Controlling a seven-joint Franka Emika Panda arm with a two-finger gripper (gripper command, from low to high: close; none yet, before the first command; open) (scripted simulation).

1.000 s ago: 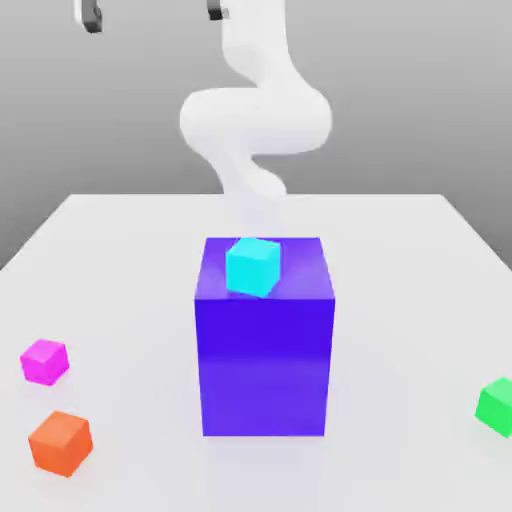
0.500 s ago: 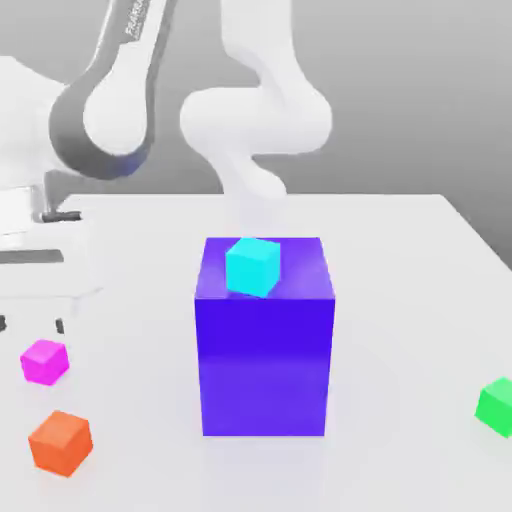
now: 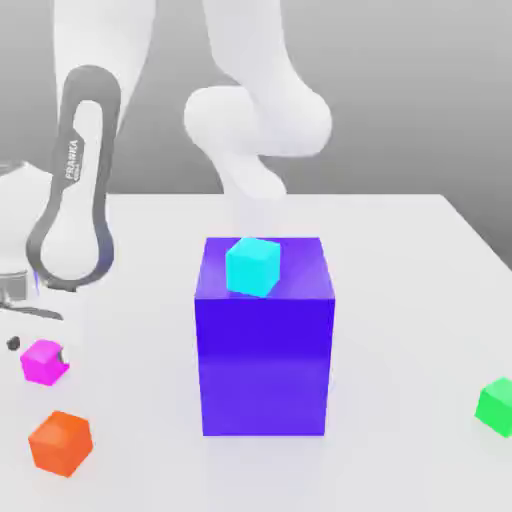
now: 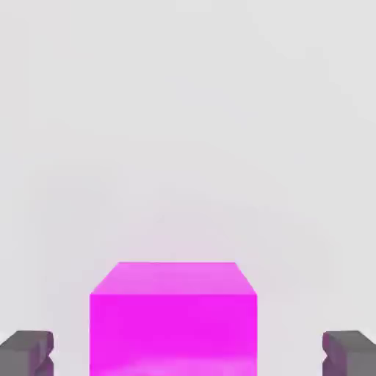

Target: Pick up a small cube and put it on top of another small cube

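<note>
Reaching down at the exterior view's left edge, a white robot arm [image 3: 75, 190] lowers its claw [image 4: 188, 352] over the small cube [image 3: 43, 361], a bright magenta-pink block resting on the white bench [image 3: 400, 260]. In the hand view the claw is spread wide, released, with one dark grey fingertip [image 4: 28, 352] on each side of the small cube [image 4: 174, 316] and clear bench showing between each fingertip and the cube's sides. Nothing is gripped. In the exterior view the hand is partly cut off by the frame edge, so how close the fingertips come to the bench surface is hard to judge; they appear level with the cube's upper half.

A big blue-violet block [image 3: 264, 340] stands upright near the middle of the bench, well apart from the small cube. On its top face sits a cyan cube [image 3: 251, 266], turned slightly askew. An orange cube [image 3: 60, 442] lies on the bench nearer the camera than the small cube, close by but not touching. A green cube [image 3: 496, 405] rests at the exterior view's far right, well apart from everything else. Behind the bench, the arm's white base column rises against a plain grey background.
</note>
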